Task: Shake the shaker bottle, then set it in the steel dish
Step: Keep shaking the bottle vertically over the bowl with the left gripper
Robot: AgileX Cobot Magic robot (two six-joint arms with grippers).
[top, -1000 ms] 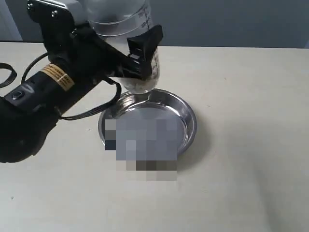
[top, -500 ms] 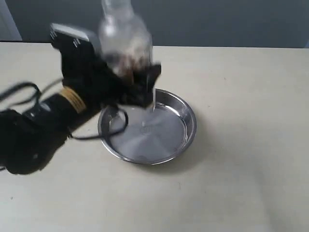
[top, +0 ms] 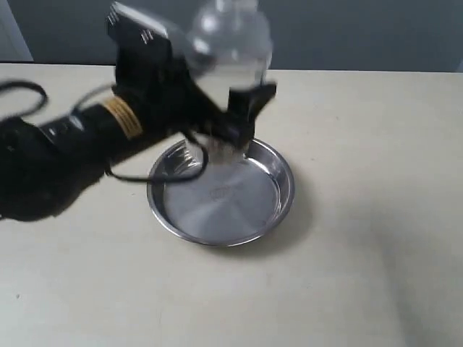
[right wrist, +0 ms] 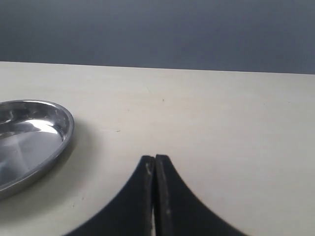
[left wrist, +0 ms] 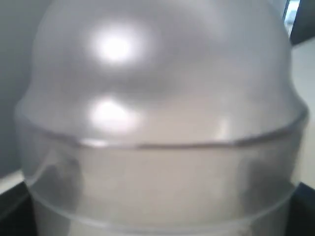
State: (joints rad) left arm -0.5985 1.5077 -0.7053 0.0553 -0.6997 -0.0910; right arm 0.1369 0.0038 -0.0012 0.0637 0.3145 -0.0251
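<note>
Soft, even light; motion blur in places.
Exterior view: shaker bottle (top: 233, 45) and left arm (top: 87, 141) above the steel dish (top: 288, 189) smeared; faint shadow on the worktop (top: 376, 238) right of the dish, glints on its rim. Left wrist view: bottle out of focus, two glare spots.

My left arm (top: 87, 137) is reaching in from the left of the exterior view, its black forearm slanting upward toward the wrist and its yellow label band (top: 123, 118) facing the camera. The whole arm is showing smeared with motion blur. The left gripper (top: 235, 119) is clamping the shaker bottle (top: 233, 50) low on its body, with one black finger (top: 249, 108) crossing the near side, and it is carrying its load in the air, dome uppermost. The left wrist camera is looking straight into what I am gripping. My right gripper (right wrist: 155, 167) is sitting with its two black fingertips pressed flat together, pointing forward.
</note>
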